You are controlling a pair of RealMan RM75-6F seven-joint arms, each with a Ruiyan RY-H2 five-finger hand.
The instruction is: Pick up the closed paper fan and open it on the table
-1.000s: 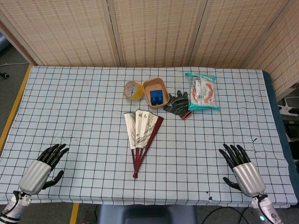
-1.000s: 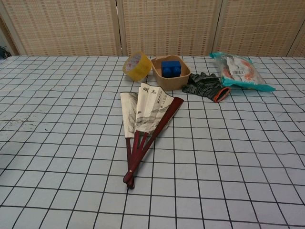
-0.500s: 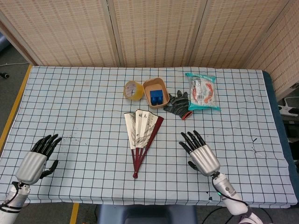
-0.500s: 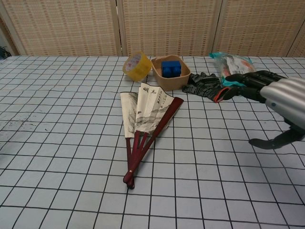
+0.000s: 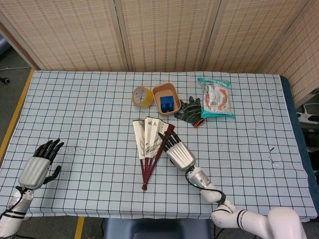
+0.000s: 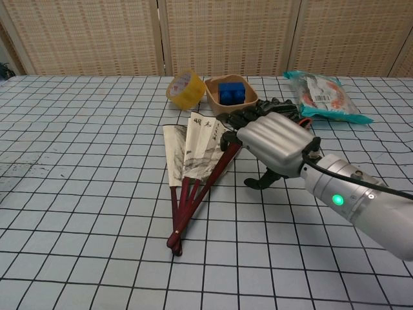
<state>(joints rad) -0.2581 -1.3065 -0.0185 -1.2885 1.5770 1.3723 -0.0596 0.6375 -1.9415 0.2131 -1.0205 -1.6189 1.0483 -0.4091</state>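
The paper fan (image 5: 150, 146) (image 6: 189, 163) lies partly spread in the middle of the table, its dark red ribs meeting at a pivot toward the front edge. My right hand (image 5: 177, 151) (image 6: 271, 142) hovers just right of the fan's rightmost rib, fingers apart and stretched over the rib's upper end, holding nothing. Whether the fingertips touch the fan cannot be told. At the front left corner my left hand (image 5: 39, 165) stays open, palm down, far from the fan; the chest view does not show it.
Behind the fan stand a yellow tape roll (image 5: 142, 96) (image 6: 183, 89) and a tan bowl (image 5: 165, 90) (image 6: 231, 107) holding a blue block (image 5: 166, 103). A dark glove (image 5: 189, 112) and a snack bag (image 5: 216, 97) (image 6: 324, 95) lie to the right.
My right hand has swept left from the front right of the table to the fan's right edge. My left hand shifted slightly. The fan has not moved.
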